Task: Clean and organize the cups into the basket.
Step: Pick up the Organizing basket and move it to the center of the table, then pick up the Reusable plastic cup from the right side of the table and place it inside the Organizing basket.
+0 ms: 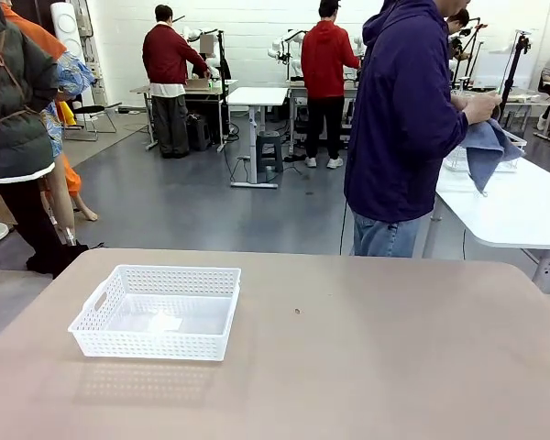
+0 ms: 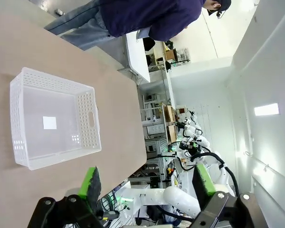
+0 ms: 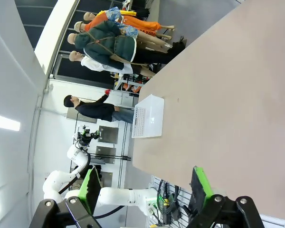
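The broad, matte tan worktop (image 1: 394,367) gives a flat, open surface for sorting. At its far edge a person in a dark purple hooded top (image 1: 399,119) stands turned toward a neighbouring white table (image 1: 522,215). The person's hands (image 1: 479,107) work a soft blue-grey cloth (image 1: 488,151), probably wiping a cup, though whatever the cloth wraps is too hidden to name. The shallow rectangular white plastic basket (image 1: 174,271), lattice-walled with a flared rim and a handle slot, sits empty and mouth up on the worktop's left part, ready to receive cups. The left arm's jaws stand wide apart, holding nothing, and point toward the basket. The right arm's jaws likewise gape empty, looking across the worktop
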Controlling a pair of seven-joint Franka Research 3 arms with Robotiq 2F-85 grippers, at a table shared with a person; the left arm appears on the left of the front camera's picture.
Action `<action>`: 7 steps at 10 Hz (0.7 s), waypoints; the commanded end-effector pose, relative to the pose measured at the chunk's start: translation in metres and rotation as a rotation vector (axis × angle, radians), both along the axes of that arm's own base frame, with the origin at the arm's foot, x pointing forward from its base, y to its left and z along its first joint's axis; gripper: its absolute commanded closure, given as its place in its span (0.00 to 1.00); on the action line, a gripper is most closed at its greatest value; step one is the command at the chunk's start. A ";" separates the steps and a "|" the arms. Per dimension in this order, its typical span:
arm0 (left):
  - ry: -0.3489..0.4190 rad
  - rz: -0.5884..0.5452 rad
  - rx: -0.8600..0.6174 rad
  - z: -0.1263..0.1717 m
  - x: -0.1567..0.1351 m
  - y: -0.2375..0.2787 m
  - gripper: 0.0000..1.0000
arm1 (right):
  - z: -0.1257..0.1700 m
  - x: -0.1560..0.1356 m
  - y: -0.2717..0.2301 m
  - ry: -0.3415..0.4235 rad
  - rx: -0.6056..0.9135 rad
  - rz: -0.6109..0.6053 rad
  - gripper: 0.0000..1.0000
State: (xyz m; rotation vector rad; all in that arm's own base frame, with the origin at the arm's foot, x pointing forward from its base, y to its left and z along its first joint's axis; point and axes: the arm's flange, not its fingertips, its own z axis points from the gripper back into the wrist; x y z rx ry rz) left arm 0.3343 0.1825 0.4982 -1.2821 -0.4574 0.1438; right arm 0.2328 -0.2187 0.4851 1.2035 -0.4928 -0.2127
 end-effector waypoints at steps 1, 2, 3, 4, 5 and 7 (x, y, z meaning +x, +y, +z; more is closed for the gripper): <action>-0.009 0.000 -0.010 0.001 0.000 0.001 0.00 | 0.000 0.003 0.000 -0.011 0.007 -0.006 0.00; -0.009 0.000 -0.010 0.001 0.000 0.001 0.00 | 0.000 0.003 0.000 -0.011 0.007 -0.006 0.00; -0.009 0.000 -0.010 0.001 0.000 0.001 0.00 | 0.000 0.003 0.000 -0.011 0.007 -0.006 0.00; -0.009 0.000 -0.010 0.001 0.000 0.001 0.00 | 0.000 0.003 0.000 -0.011 0.007 -0.006 0.00; -0.009 0.000 -0.010 0.001 0.000 0.001 0.00 | 0.000 0.003 0.000 -0.011 0.007 -0.006 0.00; -0.009 0.000 -0.010 0.001 0.000 0.001 0.00 | 0.000 0.003 0.000 -0.011 0.007 -0.006 0.00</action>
